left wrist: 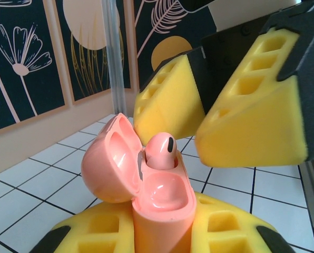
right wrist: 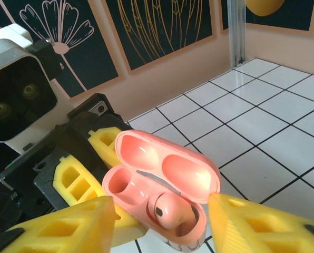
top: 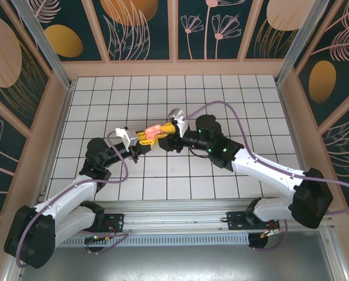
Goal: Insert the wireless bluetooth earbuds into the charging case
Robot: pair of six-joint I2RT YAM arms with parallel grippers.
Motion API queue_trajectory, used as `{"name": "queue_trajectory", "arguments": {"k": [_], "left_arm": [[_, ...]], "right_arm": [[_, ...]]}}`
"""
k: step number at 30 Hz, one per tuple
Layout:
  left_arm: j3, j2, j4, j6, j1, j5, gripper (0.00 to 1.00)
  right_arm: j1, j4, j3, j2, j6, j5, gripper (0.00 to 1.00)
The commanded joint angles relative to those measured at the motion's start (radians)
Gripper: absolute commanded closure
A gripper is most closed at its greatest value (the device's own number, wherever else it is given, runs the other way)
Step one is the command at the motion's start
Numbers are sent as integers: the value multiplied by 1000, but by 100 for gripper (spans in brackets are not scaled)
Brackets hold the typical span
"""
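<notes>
The left gripper (left wrist: 162,237) squeezes the pink case (left wrist: 165,197) and holds it upright, lid (left wrist: 112,163) open, mouth up. One earbud (left wrist: 160,151) stands in its hole, top poking out. The right gripper (right wrist: 161,208) is closest, just above the earbud, its fingers apart and holding nothing. The other hole (right wrist: 124,188) is empty.

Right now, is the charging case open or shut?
Open: lid hinged back off the charging case, exposing one seated earbud and one empty socket.
</notes>
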Motion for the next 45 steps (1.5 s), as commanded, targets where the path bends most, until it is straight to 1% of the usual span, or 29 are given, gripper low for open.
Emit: {"name": "queue_trajectory", "arguments": {"k": [1,5,10,12,15,17,21,23,24,25,28,30,34,38,45], "left_arm": [[14,-31,109,5,-5,40,89],[15,-33,101,12,-5,38,89],[14,-33,98,13,-5,35,89],[15,-35,86,11,-5,17,89],[17,-41,55,3,-5,-43,90],[14,-40,40,-19,-5,-95,91],[21,-26,-11,-31,-3,-192,93],[25,-11,-22,-53,14,-236,94],[27,-1,-23,-71,30,-246,94],[29,9,-21,-110,56,-263,92],[7,28,41,-235,167,-241,93],[1,28,37,-282,215,-260,93],[-1,28,-16,-338,286,-309,93],[-27,38,6,-451,386,-294,93],[-47,55,5,-549,508,-282,93]], "right_arm": [[-1,-11,20,-40,19,18,44],[-22,13,9,-87,55,-18,42],[-80,45,-20,-123,133,-95,41],[-95,63,-33,-131,158,-116,41],[-107,74,-42,-140,175,-129,41],[-107,55,-41,-143,176,-108,41],[-104,-45,-16,-122,162,-57,43],[-92,-119,11,-92,153,-19,44],[-83,-153,27,-72,145,-7,44],[-71,-190,45,-50,132,9,45],[-44,-269,100,27,117,49,45],[-29,-290,133,81,124,65,45],[14,-299,194,215,139,77,46],[46,-255,239,345,140,63,47],[79,-203,354,571,109,11,47]]}}
